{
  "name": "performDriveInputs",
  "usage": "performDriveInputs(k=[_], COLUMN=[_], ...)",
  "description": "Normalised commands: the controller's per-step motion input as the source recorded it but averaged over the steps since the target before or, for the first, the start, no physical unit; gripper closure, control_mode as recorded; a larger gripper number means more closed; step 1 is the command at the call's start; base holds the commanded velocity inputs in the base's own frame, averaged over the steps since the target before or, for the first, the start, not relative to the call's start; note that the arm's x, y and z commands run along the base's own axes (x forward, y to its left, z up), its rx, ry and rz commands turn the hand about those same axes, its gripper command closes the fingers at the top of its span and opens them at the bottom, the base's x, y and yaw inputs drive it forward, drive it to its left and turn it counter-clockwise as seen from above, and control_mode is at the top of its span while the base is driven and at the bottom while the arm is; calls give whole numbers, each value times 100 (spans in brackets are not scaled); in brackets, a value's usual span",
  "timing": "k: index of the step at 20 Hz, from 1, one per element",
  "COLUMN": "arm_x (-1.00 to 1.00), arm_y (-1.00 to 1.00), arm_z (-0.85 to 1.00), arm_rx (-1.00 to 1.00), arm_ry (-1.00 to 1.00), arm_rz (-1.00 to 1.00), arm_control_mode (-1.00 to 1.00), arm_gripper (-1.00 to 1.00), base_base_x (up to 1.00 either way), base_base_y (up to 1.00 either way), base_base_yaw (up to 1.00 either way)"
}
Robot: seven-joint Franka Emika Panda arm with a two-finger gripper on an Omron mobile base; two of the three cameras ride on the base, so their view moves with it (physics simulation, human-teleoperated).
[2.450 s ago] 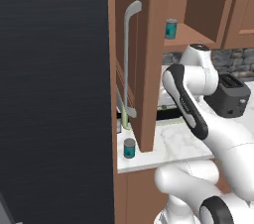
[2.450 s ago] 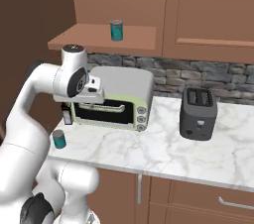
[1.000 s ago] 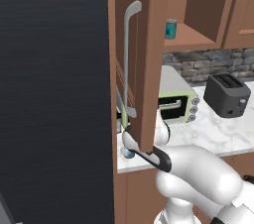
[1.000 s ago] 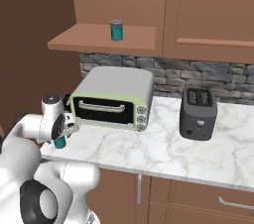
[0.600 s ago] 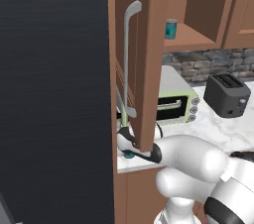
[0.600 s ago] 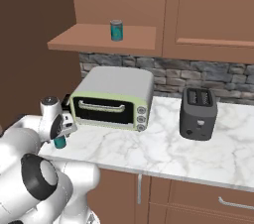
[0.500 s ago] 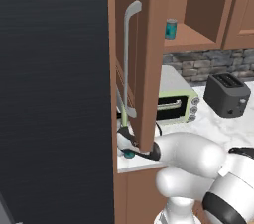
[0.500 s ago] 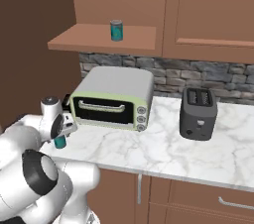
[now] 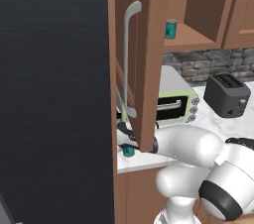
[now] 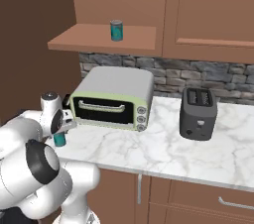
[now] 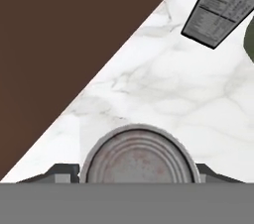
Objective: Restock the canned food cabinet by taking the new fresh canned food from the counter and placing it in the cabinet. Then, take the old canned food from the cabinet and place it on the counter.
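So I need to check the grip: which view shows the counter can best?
The hand view: the can's ribbed lid sits between the fingertips. The right base view shows its teal side; the left shows a sliver.

The gripper [image 11: 134, 178] has apparently closed around the counter can [image 11: 136, 154].

The marble counter [image 10: 163, 151] carries a toaster oven [image 10: 112, 98], a black toaster [image 10: 198, 114] at its 3 o'clock, and a teal can [image 10: 60, 140] at its 8 o'clock; the shelf [image 10: 99, 39] bears another can [image 10: 116, 30].

a teal can [image 10: 60, 140] stands upright on the white marble counter [image 10: 163, 151]; another teal can [image 10: 116, 30] stands upright on the open cabinet [image 10: 106, 39] shelf.
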Motion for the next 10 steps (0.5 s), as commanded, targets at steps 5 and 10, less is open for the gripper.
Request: performDriveInputs(k=[5,10], arm_x=[-5,-42], arm_y=[-5,-71], arm_z=[0,0], arm_rx=[0,2], arm_ry=[0,-3], arm_rz=[0,0], arm_control_mode=[-100,-100], arm_gripper=[100,100], base_base_x=[0,0], base_base_y=[0,0], base_base_yaw=[0,0])
